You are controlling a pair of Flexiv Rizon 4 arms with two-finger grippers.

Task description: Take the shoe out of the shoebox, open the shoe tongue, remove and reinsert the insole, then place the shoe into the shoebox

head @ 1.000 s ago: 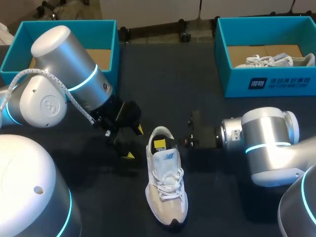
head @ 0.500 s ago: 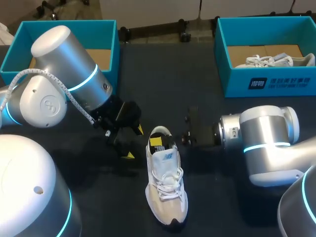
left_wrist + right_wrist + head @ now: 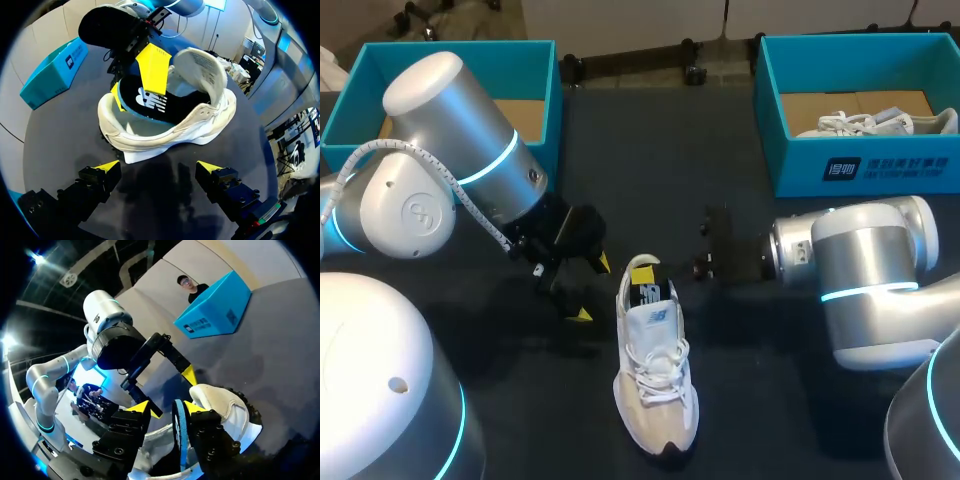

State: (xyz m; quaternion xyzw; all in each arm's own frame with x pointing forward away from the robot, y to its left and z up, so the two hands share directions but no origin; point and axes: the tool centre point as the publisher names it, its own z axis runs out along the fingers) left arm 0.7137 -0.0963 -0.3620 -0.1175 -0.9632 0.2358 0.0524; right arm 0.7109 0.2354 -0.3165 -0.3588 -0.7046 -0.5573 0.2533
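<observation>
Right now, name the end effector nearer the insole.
Right. The right end effector is at the insole inside the shoe; the left end effector is beside the shoe, apart.

Shoe point(image 3: 657, 375): middle of the bench point(image 3: 650, 140).
Insole point(image 3: 150, 102): heel end raised out of the shoe, between the open fingers of the right end effector point(image 3: 165, 409).
Left end effector point(image 3: 592, 288): just left of the heel.
Shoeboxes: left shoebox point(image 3: 545, 70) and right shoebox point(image 3: 770, 110) in the far corners.

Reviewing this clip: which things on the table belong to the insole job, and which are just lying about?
Job in hand: shoe; insole, between the open fingers of the right pincer; left shoebox, probably its box.
Lying about: right shoebox; second shoe inside it.
</observation>
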